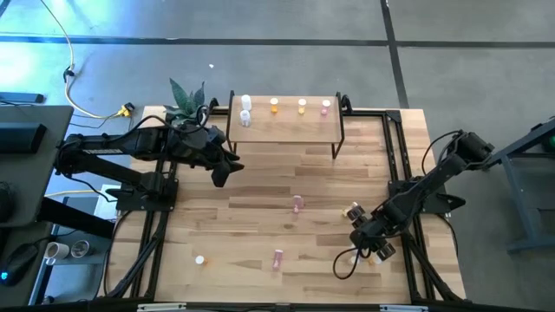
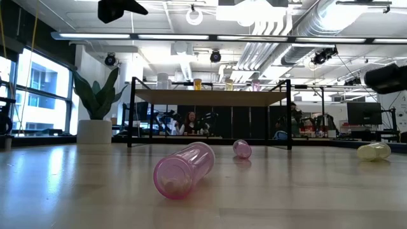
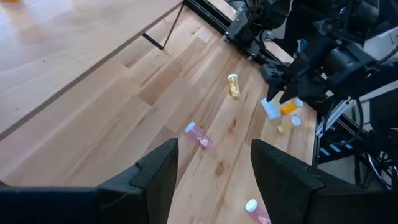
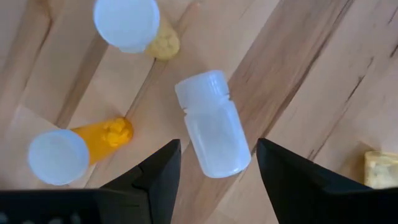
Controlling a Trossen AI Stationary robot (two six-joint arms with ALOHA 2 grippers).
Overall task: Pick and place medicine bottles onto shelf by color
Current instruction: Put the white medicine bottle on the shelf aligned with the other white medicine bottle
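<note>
The shelf (image 1: 286,117) stands at the table's far middle, with two white bottles (image 1: 245,108), an orange one, a yellow one and a pink one (image 1: 325,107) upright on it. My right gripper (image 4: 217,180) points down, open, at the near right, over a white bottle (image 4: 214,124) that lies on its side on the table. Its fingers stand on either side of the bottle's base end, apart from it. An orange bottle and a yellow one with white caps (image 4: 81,146) (image 4: 134,28) lie beside it. My left gripper (image 1: 221,173) hangs open above the table, left of the shelf.
Two pink bottles (image 1: 297,204) (image 1: 277,258) lie on their sides mid-table, a yellow one (image 1: 354,211) to their right, and a small one (image 1: 200,258) at the near left. A potted plant (image 1: 186,100) stands at the far left. Black frame rails (image 1: 399,156) run along the table's sides.
</note>
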